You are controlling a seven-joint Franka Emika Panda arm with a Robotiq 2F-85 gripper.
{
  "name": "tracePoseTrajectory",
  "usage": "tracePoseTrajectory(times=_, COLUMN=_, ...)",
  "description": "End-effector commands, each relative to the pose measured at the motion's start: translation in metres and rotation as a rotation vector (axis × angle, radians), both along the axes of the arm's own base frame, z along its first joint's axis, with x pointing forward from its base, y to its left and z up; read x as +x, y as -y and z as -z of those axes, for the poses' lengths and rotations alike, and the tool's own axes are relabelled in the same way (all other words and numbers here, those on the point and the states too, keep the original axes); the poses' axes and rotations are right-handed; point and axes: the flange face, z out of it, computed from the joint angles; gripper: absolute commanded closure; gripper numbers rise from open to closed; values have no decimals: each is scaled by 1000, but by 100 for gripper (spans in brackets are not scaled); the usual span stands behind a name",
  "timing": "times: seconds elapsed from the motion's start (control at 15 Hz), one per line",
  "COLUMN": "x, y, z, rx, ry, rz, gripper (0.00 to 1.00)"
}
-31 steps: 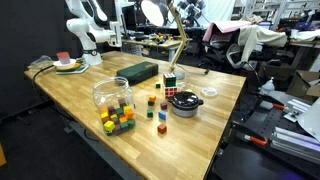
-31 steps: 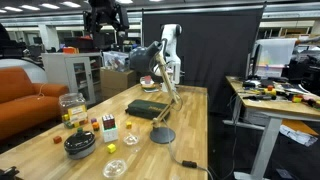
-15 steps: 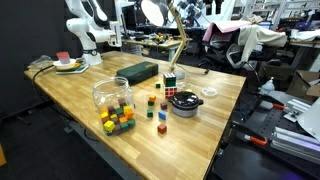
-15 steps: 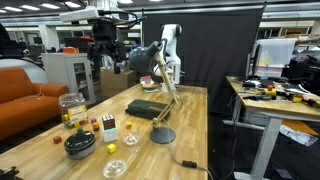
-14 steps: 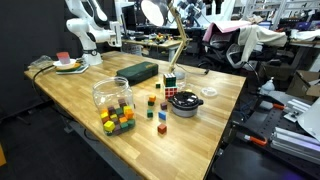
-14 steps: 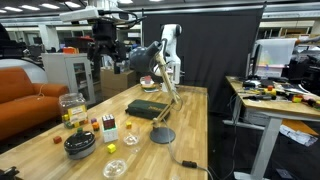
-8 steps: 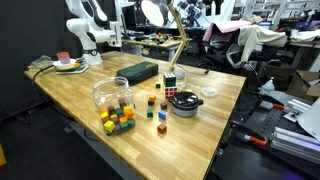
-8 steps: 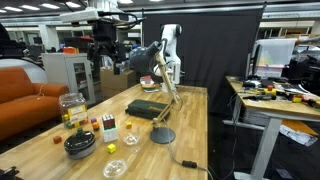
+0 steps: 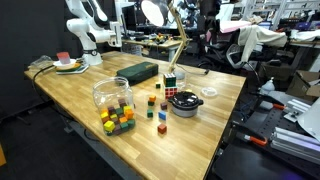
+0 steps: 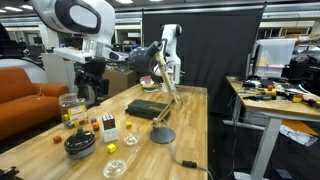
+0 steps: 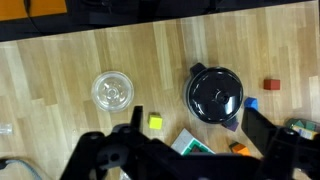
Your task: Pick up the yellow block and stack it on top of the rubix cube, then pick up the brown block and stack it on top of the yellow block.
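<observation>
In the wrist view the yellow block [image 11: 155, 122] lies on the wooden table between a clear lid and the rubix cube [image 11: 196, 146], whose lower part is hidden by my gripper body. The brown block [image 11: 238, 149] lies just right of the rubix cube. My gripper [image 11: 195, 110] is open and empty, high above these things, with a finger on either side of the rubix cube in the picture. In an exterior view the gripper [image 10: 87, 92] hangs above the table's end. The rubix cube [image 10: 108, 128] and the yellow block [image 10: 112, 147] show there too.
A black bowl [image 11: 215, 95] stands beside the rubix cube, with a red cube [image 11: 271, 85] and a blue cube [image 11: 251, 103] near it. A clear lid [image 11: 112, 90] lies left. A glass jar [image 9: 112, 93], a bunch of coloured cubes [image 9: 117, 121] and a desk lamp's base [image 10: 162, 135] stand on the table.
The arm has come down in an exterior view, from higher up to above the table's end. The things on the table have not moved.
</observation>
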Motion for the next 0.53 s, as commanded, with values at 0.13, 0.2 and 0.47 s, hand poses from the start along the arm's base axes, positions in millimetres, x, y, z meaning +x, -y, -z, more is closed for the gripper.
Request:
tracePoseTrajectory(times=0.13, x=-2, y=-4, z=18, rx=18, ry=-17, rz=16, gripper=0)
tracePoseTrajectory(times=0.2, x=-2, y=-4, z=19, rx=18, ry=-18, rz=17, gripper=0)
tracePoseTrajectory(times=0.47, x=-2, y=-4, z=18, rx=19, ry=-15, rz=17, gripper=0)
